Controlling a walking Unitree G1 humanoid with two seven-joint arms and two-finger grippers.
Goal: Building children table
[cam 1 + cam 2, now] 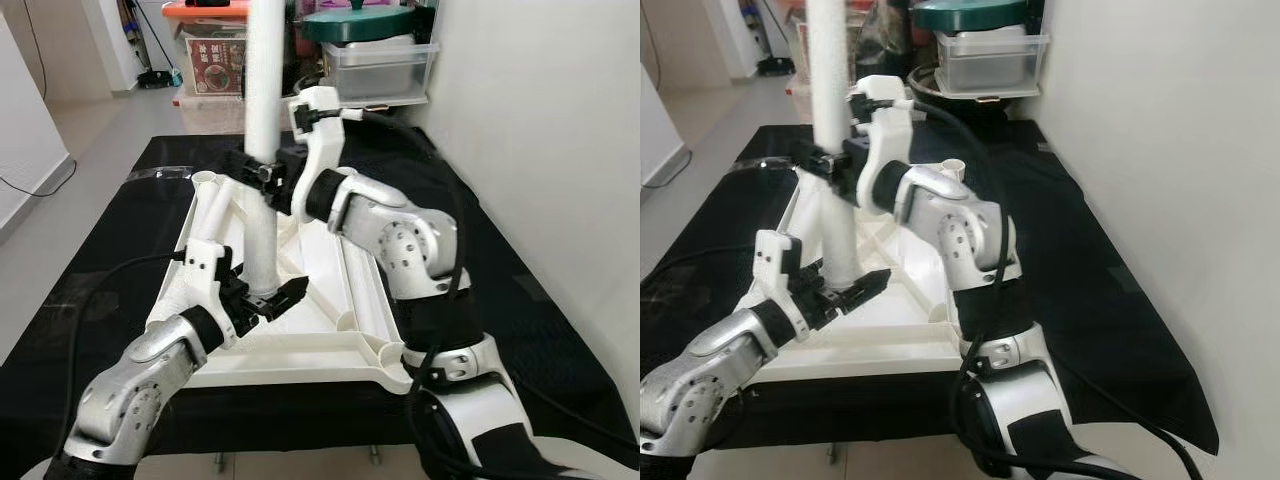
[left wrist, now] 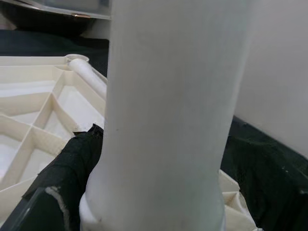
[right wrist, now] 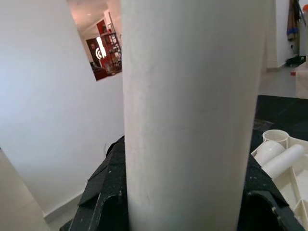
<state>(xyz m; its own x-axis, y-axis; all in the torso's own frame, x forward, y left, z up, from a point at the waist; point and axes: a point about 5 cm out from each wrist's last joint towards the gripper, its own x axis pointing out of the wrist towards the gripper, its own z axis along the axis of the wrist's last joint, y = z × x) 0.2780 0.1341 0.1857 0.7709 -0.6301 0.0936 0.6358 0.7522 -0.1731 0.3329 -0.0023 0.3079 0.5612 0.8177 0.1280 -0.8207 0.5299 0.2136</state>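
I see the white leg held upright above the upturned tabletop (ribbed underside up). My left gripper, forearm low, clamps its base; my right gripper, elbow bent, clamps it higher up.

The table top looks like moulded white plastic, smooth with a faint sheen (ribbed on its upturned underside). The leg has a matt, slightly grainy white finish. Under them lies a black cloth, dull and soft-looking. The arms' shells are glossy silver.
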